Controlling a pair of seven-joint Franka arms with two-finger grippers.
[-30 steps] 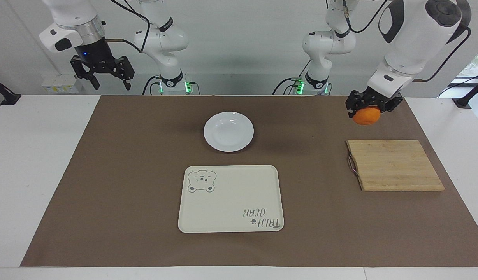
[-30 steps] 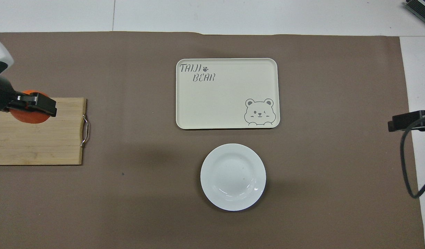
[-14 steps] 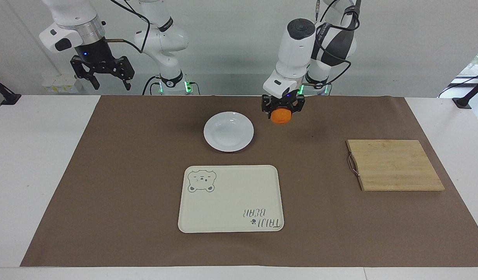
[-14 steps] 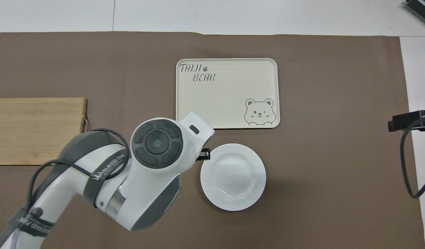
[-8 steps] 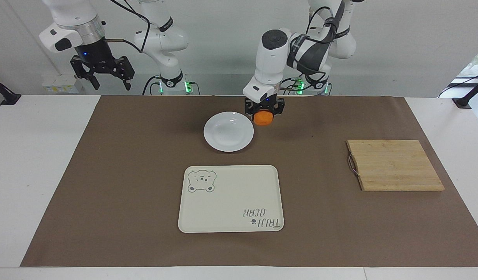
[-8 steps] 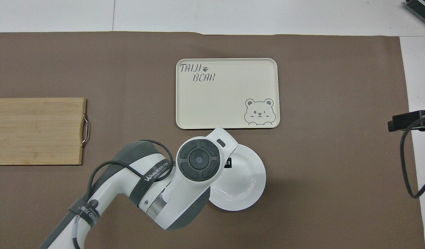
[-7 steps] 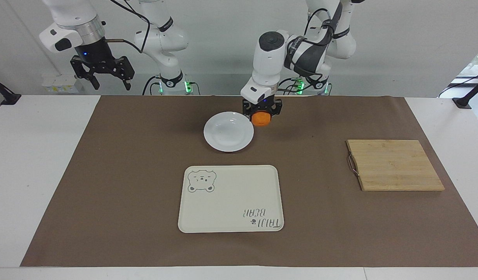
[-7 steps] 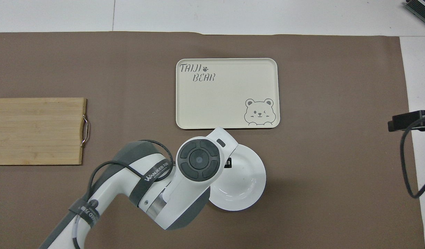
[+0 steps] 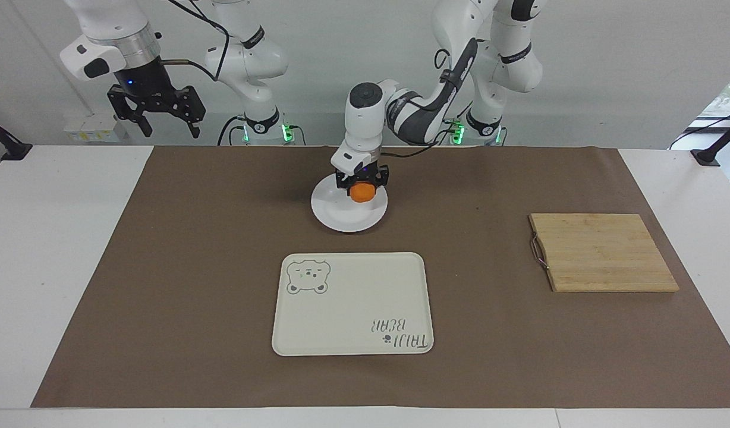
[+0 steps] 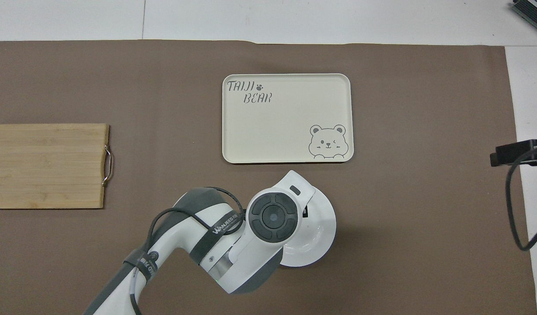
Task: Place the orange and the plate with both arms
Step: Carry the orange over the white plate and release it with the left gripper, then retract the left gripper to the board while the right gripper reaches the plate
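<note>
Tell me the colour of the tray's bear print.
Grey outline on the cream tray; the bear print shows best in the overhead view.

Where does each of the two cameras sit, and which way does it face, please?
Facing view: high across the table, looking at both arms; left end effector holds the orange over the plate; right end effector waits, open.
Overhead view: above the robots' end, looking steeply down; left arm covers much of the plate.
Shared: plate, tray, cutting board.
</note>
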